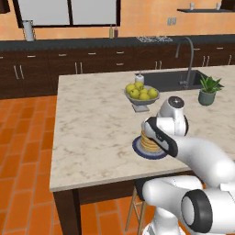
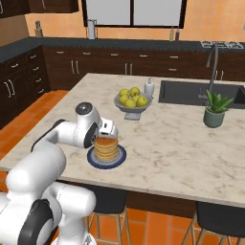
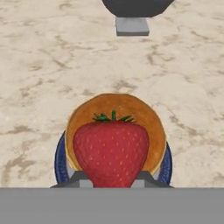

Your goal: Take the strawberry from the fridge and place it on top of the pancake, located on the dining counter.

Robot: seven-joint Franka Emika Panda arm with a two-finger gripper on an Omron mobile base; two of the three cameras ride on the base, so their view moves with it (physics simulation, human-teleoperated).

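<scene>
Your pincer point(image 3: 112, 183) is pinching the strawberry point(image 3: 111, 151), one finger at each side of its lower tapered end, and in the hand view the berry hangs right over the pancake point(image 3: 115, 113). The stack sits on its blue plate point(image 3: 60, 162) near the front edge of the table point(image 1: 92, 119), with the grey fruit bowl point(image 1: 141, 95) just beyond it on the far side and a potted plant point(image 1: 209, 90) well off to the right by the sink point(image 1: 172, 79).

Treat the berry as light and soft: it should bruise or squash if you squeeze harder, and its skin looks smooth enough to slip. The hold on the two flanks is the sensible one; leave the green leaves at the top alone.

The pancake top looks flat and broad, so a rounded berry may roll once freed. Judging from the base views, the hand is close above the stack; lower until the berry meets the top layer near its middle, then let go gently.
</scene>
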